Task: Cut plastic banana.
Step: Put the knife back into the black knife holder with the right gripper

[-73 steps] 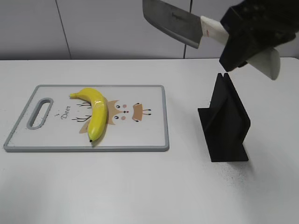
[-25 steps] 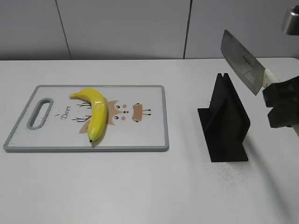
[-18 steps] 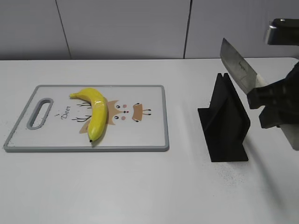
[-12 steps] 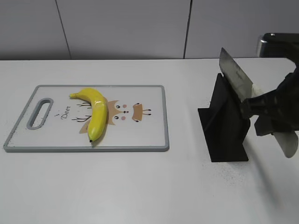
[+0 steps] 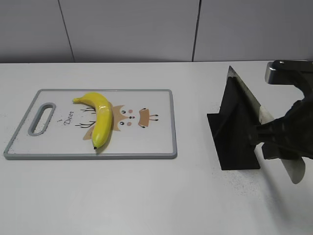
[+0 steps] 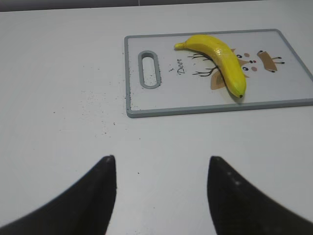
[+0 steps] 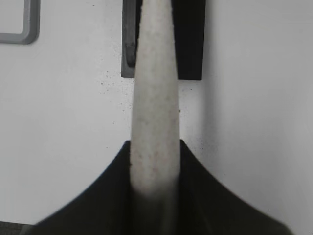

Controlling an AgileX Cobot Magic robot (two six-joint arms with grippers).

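- The right gripper (image 5: 282, 141) is clamped on the pale handle (image 7: 154, 112) of a cleaver; in the right wrist view its dark fingers (image 7: 113, 191) press against both sides of that handle.
- The cleaver's steel blade (image 5: 244, 95) slopes up and away from the gripper and sits in the slot along the top of the black knife stand (image 5: 234, 128), with the blade's far corner poking above the stand's upper end.
- The handle's butt end (image 5: 295, 171) sticks out below and to the right of the gripper.
- The stand rests on the white table (image 5: 146, 196), well to the right of the cutting board (image 5: 151, 132).
- The plastic banana (image 5: 100, 118) lies whole on the left half of the board, over a printed deer cartoon, stem toward the back and dark tip near the front edge.
- The board's handle slot (image 6: 149, 69) is at its left end.
- The left gripper (image 6: 161, 191) hangs over bare table short of the board, fingers (image 6: 95, 196) spread wide and holding nothing.
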